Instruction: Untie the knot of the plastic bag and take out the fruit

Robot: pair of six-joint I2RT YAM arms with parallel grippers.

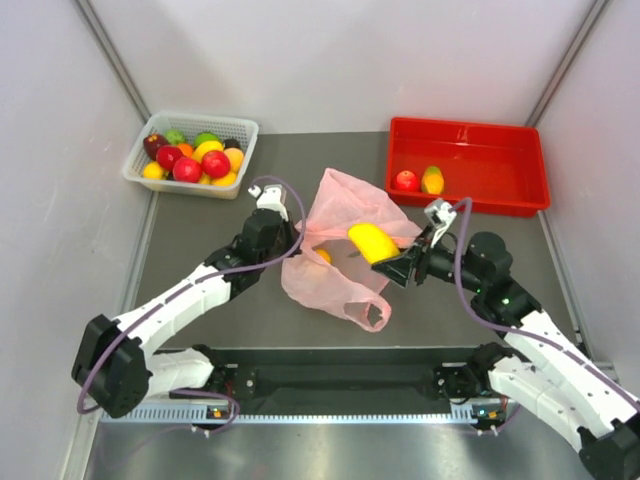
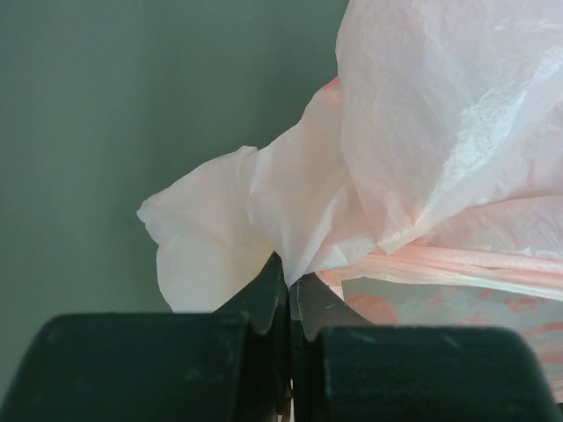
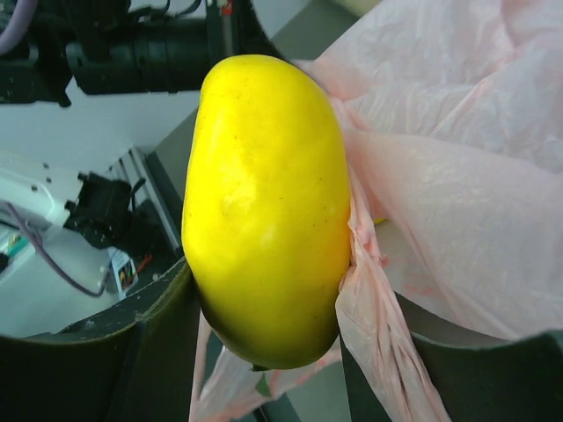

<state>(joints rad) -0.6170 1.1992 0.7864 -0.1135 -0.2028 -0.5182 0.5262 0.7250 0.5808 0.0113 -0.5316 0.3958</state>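
Note:
The pink plastic bag (image 1: 335,245) lies open on the table centre, its handle loop (image 1: 372,312) trailing toward me. No knot shows. My left gripper (image 1: 292,232) is shut on the bag's left edge (image 2: 264,220) and holds it up. My right gripper (image 1: 392,262) is shut on the large yellow oval fruit (image 1: 370,242) at the bag's mouth, with a strip of pink film (image 3: 378,308) caught against one finger. The fruit fills the right wrist view (image 3: 268,211). A small yellow-orange fruit (image 1: 322,254) lies inside the bag. The red apple (image 1: 406,180) and the mango (image 1: 432,179) lie in the red tray (image 1: 500,150).
A white basket (image 1: 238,128) with a pile of red, yellow and green fruits stands at the back left. The red tray stands at the back right. Grey walls close in the table on the left, right and back.

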